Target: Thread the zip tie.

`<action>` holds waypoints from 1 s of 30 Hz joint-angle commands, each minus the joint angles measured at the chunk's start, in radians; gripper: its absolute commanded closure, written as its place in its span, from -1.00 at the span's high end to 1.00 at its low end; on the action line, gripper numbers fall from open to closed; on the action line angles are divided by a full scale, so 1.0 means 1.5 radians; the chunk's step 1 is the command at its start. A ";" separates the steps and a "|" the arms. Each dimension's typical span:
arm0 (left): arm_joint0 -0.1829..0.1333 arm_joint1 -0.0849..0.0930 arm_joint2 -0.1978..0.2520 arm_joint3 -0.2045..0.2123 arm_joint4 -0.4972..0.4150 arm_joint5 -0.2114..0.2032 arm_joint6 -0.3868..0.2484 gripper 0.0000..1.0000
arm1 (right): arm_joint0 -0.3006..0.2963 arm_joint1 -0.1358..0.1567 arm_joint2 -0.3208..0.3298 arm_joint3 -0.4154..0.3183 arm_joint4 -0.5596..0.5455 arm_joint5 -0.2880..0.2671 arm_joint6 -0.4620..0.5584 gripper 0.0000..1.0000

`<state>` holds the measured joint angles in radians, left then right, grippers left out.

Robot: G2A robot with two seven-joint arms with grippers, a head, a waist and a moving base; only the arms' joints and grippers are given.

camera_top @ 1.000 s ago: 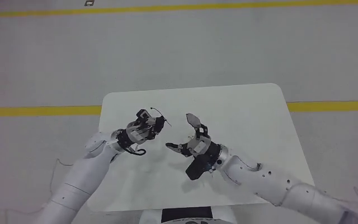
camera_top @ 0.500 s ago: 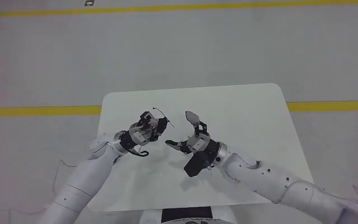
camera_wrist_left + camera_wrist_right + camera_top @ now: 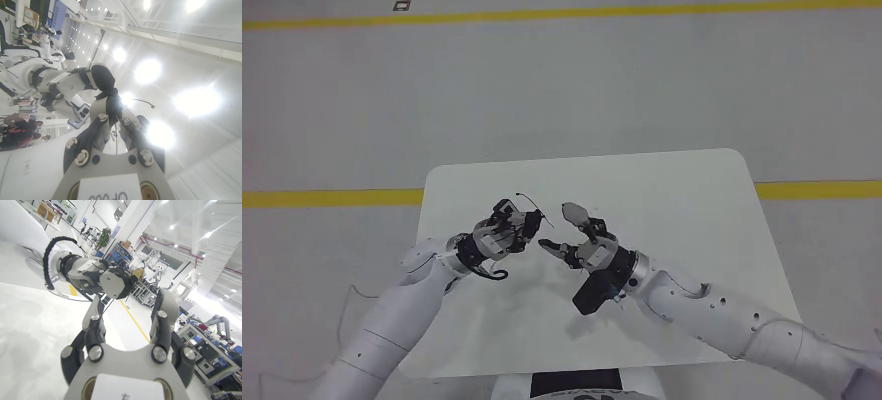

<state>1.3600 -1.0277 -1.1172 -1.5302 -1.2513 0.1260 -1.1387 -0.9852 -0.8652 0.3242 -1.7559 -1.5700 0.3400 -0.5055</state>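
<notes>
Left tool [image 3: 520, 226] is pinched shut on the zip tie [image 3: 532, 205] above the table [image 3: 692, 200]; right tool [image 3: 560, 232] gapes wide alongside. That thin, springy strap looks best gripped near its free end.

Zip tie [image 3: 530, 203]: a thin black strap, pinched in the closed fingertips of the left gripper [image 3: 522, 228] and held in the air above the table [image 3: 692, 200]. A free length leaves the fingertips and arcs outward, ending in a small blocky tip (clearest in the left wrist view [image 3: 143, 101]). The other, plain end hangs close to the spread fingers of the right gripper [image 3: 560, 232]; contact cannot be told. A further stretch runs back between the left gripper's fingers.
</notes>
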 commanded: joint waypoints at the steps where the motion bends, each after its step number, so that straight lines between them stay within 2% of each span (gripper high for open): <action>1: 0.000 0.000 0.000 0.000 0.000 0.000 0.000 -1.00 | 0.001 0.001 -0.001 -0.001 0.000 0.000 0.000 -0.22; 5: 0.000 0.000 0.000 0.000 0.000 0.000 0.000 -1.00 | 0.000 0.002 -0.002 -0.001 0.000 0.000 0.000 -0.28; 12: 0.000 0.000 0.000 0.000 0.000 0.000 0.000 -1.00 | 0.003 0.000 -0.005 -0.002 0.000 0.000 -0.001 -0.50; 23: 0.000 0.000 0.000 0.000 0.000 0.000 0.000 -1.00 | 0.002 -0.004 -0.002 0.001 0.000 0.000 -0.003 -0.56; 30: 0.000 0.000 0.000 0.000 0.000 0.000 0.000 -1.00 | 0.001 -0.005 0.000 0.001 0.000 0.000 -0.001 -0.68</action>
<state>1.3600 -1.0277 -1.1172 -1.5302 -1.2513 0.1260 -1.1387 -0.9846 -0.8724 0.3246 -1.7539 -1.5700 0.3400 -0.5074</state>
